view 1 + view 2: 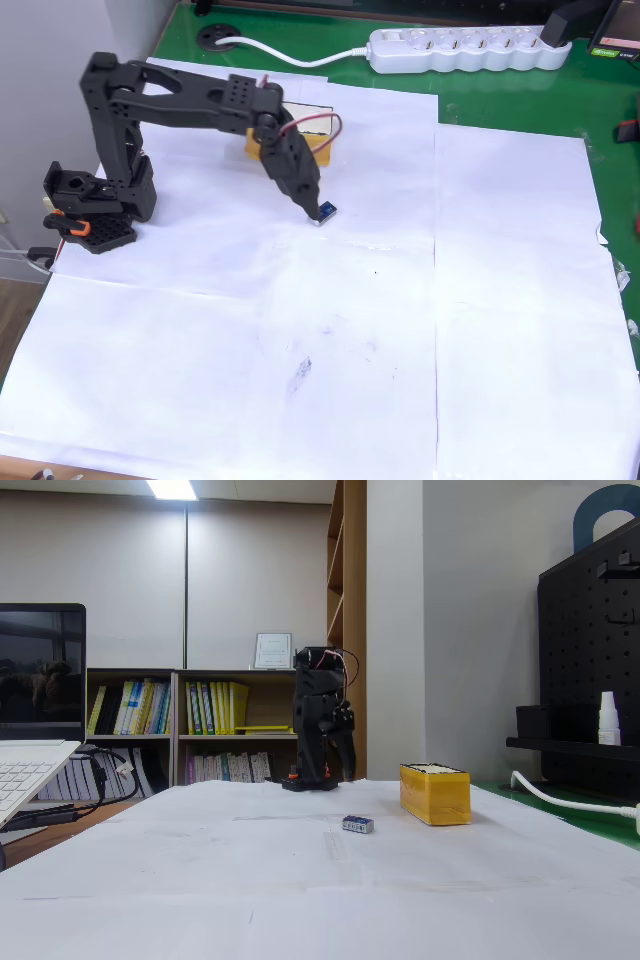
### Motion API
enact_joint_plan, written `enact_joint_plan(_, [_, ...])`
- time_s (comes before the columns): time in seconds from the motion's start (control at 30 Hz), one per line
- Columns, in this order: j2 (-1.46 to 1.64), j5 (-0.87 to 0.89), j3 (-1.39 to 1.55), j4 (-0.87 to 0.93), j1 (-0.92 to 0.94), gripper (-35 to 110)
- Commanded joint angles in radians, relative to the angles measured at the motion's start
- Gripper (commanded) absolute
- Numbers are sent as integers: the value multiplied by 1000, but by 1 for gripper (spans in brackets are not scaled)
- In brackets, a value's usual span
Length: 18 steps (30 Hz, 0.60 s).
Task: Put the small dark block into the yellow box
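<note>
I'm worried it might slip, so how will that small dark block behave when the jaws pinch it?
The small dark block looks rigid and boxy, lying flat on the paper, so it probably won't roll. Being tiny, it's likely light and could skid or twist if pinched off-centre.

Overhead view: looks down from high above the white paper [400, 330], a bit tilted, with the arm's base [95, 215] at the left and the white power strip [465, 48] along the top.
Fixed view: sits low, near table height (almost on the paper [300, 880]), facing along the table toward the bookshelves [190, 720].
Shared: both see the arm [322, 720], the yellow box [435, 793], the small dark block [357, 824] and the paper.
</note>
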Motion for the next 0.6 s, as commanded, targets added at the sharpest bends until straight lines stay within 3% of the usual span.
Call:
enact_joint_plan(0.0, [23, -348, 107, -37, 5, 26])
enact_joint_plan(0.57, [132, -364, 109, -110, -17, 29])
